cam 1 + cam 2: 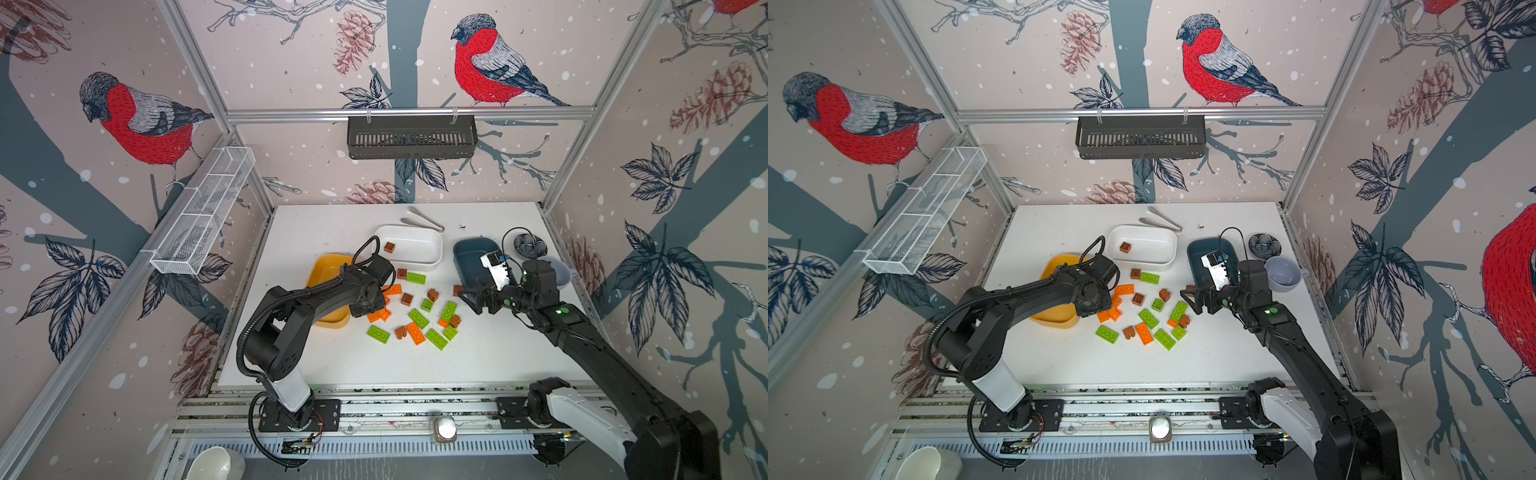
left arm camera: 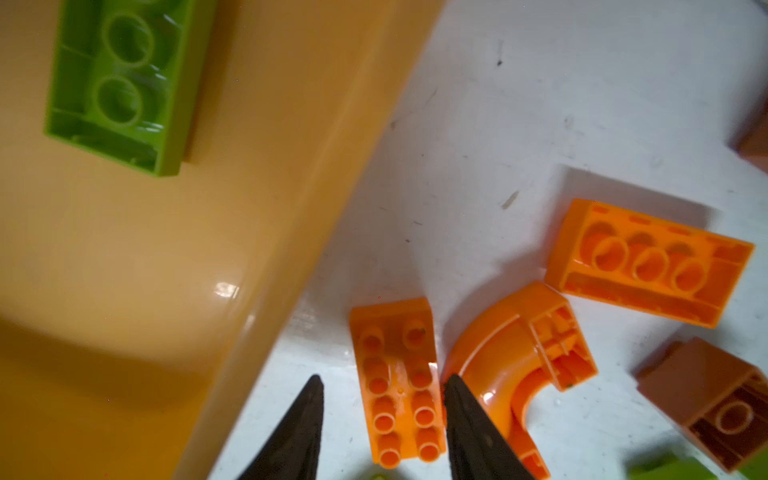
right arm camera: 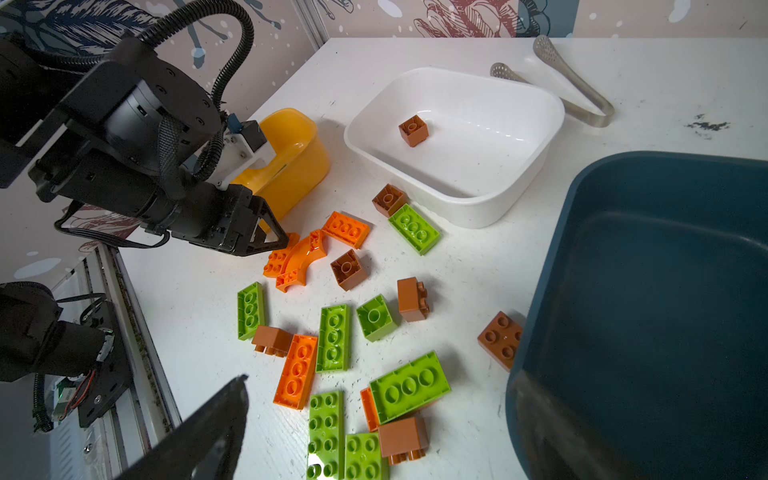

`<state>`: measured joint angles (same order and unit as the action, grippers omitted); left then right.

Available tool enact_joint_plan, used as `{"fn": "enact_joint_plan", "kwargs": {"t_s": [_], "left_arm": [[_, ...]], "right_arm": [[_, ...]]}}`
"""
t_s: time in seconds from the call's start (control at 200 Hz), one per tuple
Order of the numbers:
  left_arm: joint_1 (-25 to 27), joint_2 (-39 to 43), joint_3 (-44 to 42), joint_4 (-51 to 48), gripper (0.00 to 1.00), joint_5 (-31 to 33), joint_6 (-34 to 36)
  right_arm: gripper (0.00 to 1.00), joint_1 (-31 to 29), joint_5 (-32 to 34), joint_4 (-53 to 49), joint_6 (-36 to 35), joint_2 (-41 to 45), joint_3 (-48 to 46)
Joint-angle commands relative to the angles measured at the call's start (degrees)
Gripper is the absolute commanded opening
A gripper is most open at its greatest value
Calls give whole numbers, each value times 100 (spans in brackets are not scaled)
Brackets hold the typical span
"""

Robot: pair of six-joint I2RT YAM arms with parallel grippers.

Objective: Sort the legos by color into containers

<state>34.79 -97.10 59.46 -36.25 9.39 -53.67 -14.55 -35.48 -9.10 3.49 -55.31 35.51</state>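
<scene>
The left tool [image 2: 384,378] is down at the counter [image 1: 478,365], right beside the mustard tub [image 1: 324,266] at nine o'clock. Its two dark fingers are parted and stand either side of an orange studded plate [image 2: 395,386]. One tip sits against the plate's edge, wedged between it and the orange arch [image 2: 494,353]. The other tip has a sliver of white counter between it and the plate, so the tool brackets the plate without squeezing it. An upturned orange plate [image 2: 648,266] lies just past the arch. Inside the mustard tub lies one lime green plate [image 2: 116,79], hollow side up.

The right tool [image 3: 379,376] hangs above the counter at about three o'clock. Its fingers are spread wide with nothing between them, close by the near corner of the teal tub [image 1: 469,257]. A brown brick [image 3: 500,338] sits just beside that tub's wall.

The white tub [image 1: 415,245], at twelve o'clock, holds a single brown cube [image 1: 389,247]. The loose legos [image 1: 419,318], green, orange and brown, are scattered in the middle of the counter between the three tubs. Metal tongs [image 1: 424,220] lie beyond the white tub. A flowered dish [image 1: 528,245] and a grey mug [image 1: 559,272] stand at two o'clock, past the teal tub.
</scene>
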Motion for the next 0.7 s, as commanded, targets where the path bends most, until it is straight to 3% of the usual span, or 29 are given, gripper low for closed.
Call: {"fn": "enact_joint_plan", "kwargs": {"t_s": [0.0, 0.695], "left_arm": [[0, -75, -31, 98, 49, 187, -179], [282, -131, -198, 34, 46, -154, -394]], "right_arm": [[99, 4, 24, 51, 56, -22, 18], [100, 13, 11, 34, 31, -9, 15]]}}
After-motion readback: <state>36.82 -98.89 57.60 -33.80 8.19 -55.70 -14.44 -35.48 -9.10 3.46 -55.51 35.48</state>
